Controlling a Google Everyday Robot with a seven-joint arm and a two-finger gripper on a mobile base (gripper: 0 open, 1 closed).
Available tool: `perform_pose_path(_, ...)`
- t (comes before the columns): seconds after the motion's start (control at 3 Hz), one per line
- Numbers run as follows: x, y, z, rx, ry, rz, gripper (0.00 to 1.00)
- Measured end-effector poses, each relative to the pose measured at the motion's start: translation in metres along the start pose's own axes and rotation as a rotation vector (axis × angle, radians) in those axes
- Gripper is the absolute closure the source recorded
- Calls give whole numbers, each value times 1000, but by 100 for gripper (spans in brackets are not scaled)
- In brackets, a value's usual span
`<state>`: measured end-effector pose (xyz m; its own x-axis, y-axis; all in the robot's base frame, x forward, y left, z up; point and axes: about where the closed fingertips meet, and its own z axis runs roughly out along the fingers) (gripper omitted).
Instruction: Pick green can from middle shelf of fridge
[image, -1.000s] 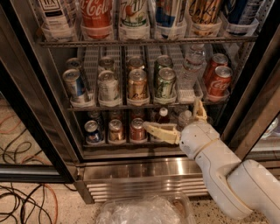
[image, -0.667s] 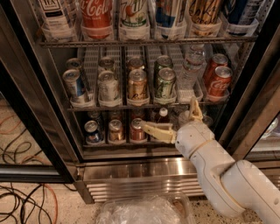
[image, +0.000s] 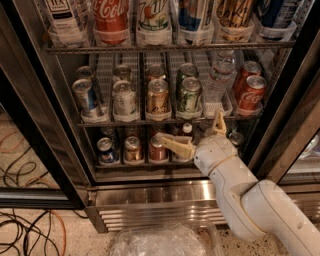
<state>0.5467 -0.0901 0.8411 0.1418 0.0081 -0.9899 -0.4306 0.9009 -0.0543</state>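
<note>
The green can (image: 190, 97) stands at the front of its lane on the middle shelf (image: 135, 122) of the fridge (image: 150, 192), with a second green can (image: 187, 72) behind it. My gripper (image: 195, 132) is open and empty. It sits just below the shelf's front edge, under and slightly right of the green can. One finger (image: 172, 143) points left across the bottom shelf and the other finger (image: 218, 123) points up at the shelf edge. My white arm (image: 250, 200) comes in from the lower right.
A gold-orange can (image: 158, 98), a silver can (image: 124, 99) and a blue can (image: 86, 97) stand left of the green can. A clear bottle (image: 218, 77) and red Coca-Cola cans (image: 251, 94) stand to its right. Tall cans fill the top rack (image: 165, 48). Small cans (image: 132, 148) sit on the bottom shelf. Cables (image: 25, 225) lie on the floor.
My gripper has moved a little left and up toward the front edge of the middle shelf, still open. The cans have not moved.
</note>
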Motion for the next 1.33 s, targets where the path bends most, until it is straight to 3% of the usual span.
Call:
perform_pose_path(0.67, 6, -20, 10, 76, -8, 8, 0)
perform_pose_path(1.0, 7, -40, 18, 111, -17, 9, 0)
perform_pose_path(1.33, 7, -40, 18, 111, -17, 9, 0)
